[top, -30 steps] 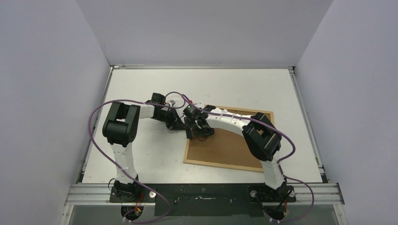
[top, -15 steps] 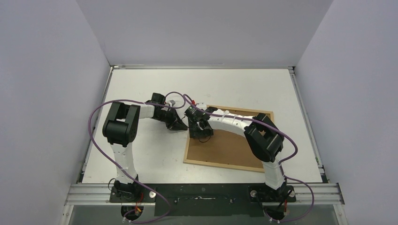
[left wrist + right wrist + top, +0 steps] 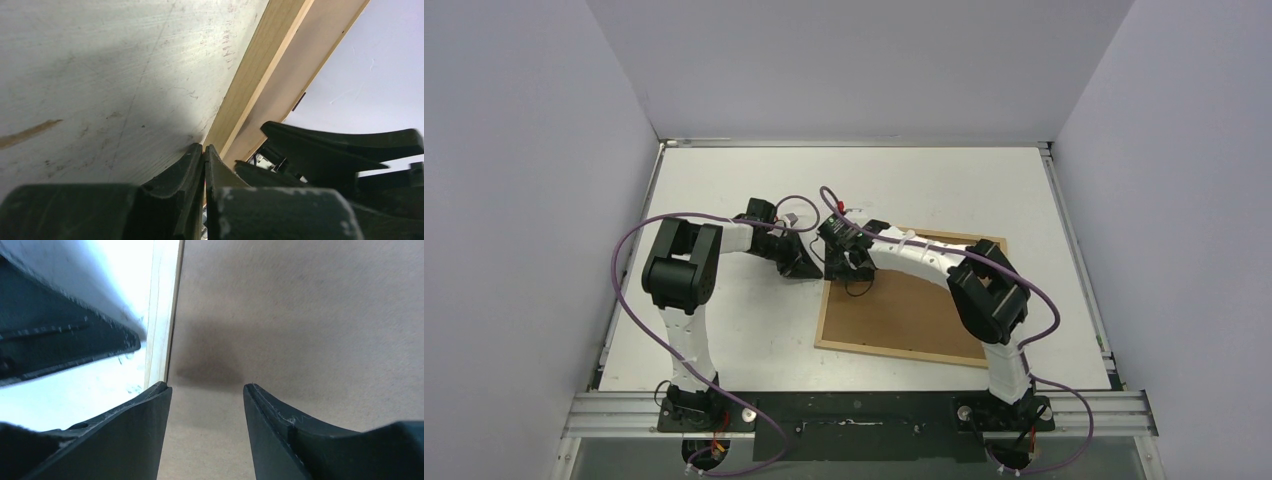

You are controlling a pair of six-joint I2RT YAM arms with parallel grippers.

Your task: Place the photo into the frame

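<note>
From above, we see the frame point(image 3: 899, 353) flat on the counter point(image 3: 724, 180); the right jaws have moved nearer its far left corner. Left wrist: left jaws closed, empty, beside it. Right wrist: jaws open over the backing board point(image 3: 300, 315).

The top view looks down from behind; both wrist views closely share the frame point(image 3: 255, 85) edge.

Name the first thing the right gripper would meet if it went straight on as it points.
Most likely the brown backing board, just inside the frame; one fingertip may catch that wooden rail first.
</note>
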